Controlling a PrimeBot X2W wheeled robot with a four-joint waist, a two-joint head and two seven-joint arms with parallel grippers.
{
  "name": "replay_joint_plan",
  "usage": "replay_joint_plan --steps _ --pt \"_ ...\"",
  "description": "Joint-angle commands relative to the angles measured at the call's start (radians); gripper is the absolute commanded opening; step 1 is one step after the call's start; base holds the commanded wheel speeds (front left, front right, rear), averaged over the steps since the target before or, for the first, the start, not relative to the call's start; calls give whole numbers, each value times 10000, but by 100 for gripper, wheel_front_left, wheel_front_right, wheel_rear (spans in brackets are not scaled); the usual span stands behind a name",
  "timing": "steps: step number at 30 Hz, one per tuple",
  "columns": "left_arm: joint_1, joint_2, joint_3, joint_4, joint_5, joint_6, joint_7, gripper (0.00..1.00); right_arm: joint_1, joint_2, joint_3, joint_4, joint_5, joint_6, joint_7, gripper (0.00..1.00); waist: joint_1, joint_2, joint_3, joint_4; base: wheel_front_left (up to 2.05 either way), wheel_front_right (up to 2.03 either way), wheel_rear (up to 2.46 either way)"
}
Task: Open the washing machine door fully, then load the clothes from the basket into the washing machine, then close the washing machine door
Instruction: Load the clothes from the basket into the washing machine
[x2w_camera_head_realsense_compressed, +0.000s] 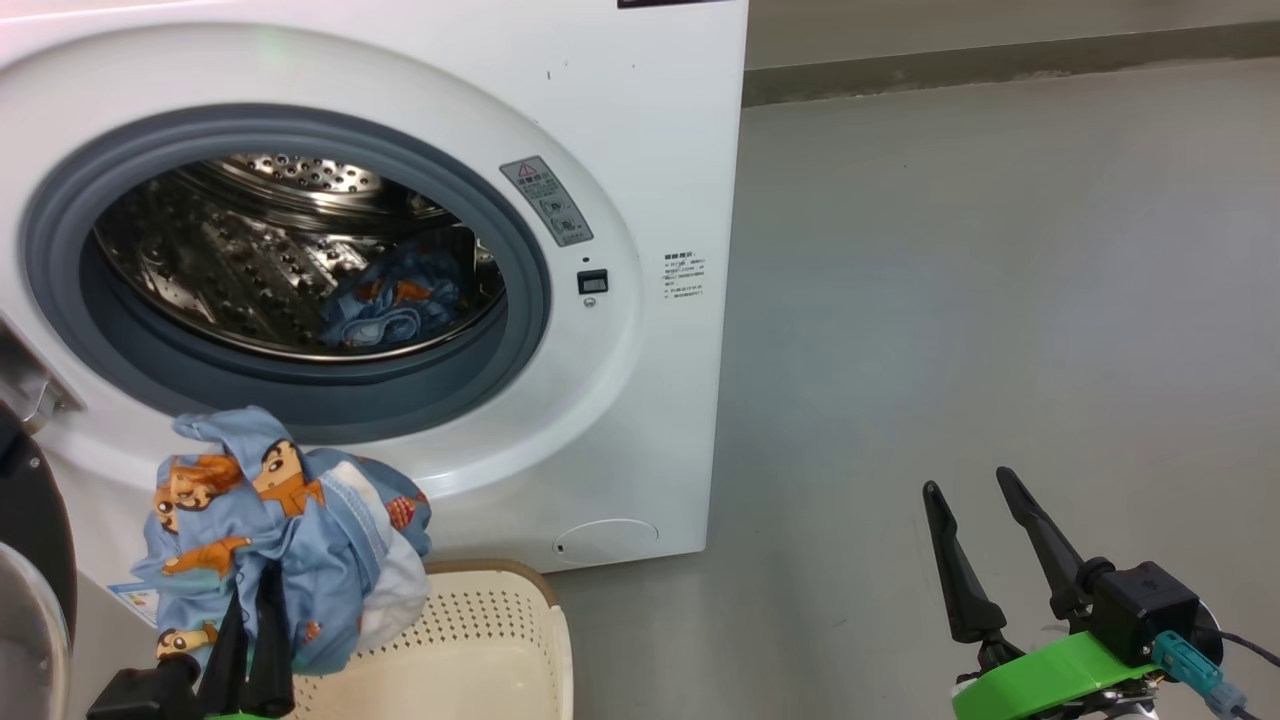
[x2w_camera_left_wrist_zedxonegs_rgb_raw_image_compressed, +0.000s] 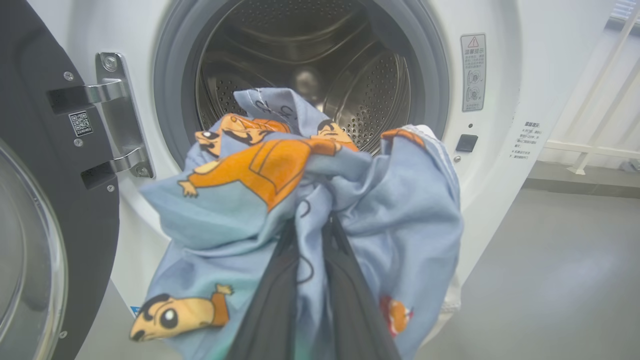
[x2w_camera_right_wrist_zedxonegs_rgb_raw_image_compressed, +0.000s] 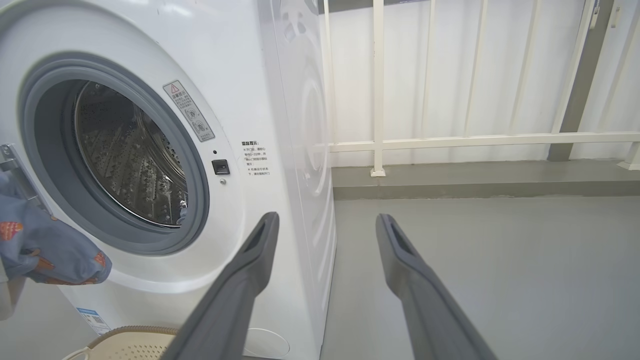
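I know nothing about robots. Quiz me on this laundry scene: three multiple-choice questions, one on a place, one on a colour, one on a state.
1. The left gripper clamps one blue garment. Where is the other garment?
A) in the drum
B) on the floor
C) on a shelf
2. What colour is the rubber gasket ringing the drum?
A) red
B) grey
C) yellow
3. How is the right gripper?
A) shut on fabric
B) shut on nothing
C) open, empty
Answers: 1 A, it lies on perforated steel; 2 B, a grey ring; 3 C, jaws apart over bare floor.
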Motion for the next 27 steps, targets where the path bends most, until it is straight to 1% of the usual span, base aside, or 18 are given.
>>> replay_joint_plan --steps 1,7,13,17,21,27 --pt "-139 99 292 -212 -128 54 -91 0 -77 4 231 -232 -51 16 -49 100 0 0 31 4 0 0 0" --pt "-179 99 313 -190 -254 13 -91 0 -84 12 234 -252 -33 16 -49 100 0 0 202 -17 0 0 0" --pt "-594 99 231 -176 -381 21 -91 0 -241 19 274 -315 -19 16 -49 100 0 0 720 -102 0 0 0" --pt "-1240 99 186 -59 -495 -55 -91 0 -364 22 298 -355 -16 16 -49 100 0 0 1202 -216 0 0 0" --pt "-2078 99 218 82 -353 -147 -91 0 -582 25 400 -436 -27 16 -49 100 0 0 1844 -383 0 0 0" --pt "-3464 157 530 380 -226 -274 -91 0 -987 29 549 -557 -38 16 -49 100 0 0 2911 -659 0 0 0"
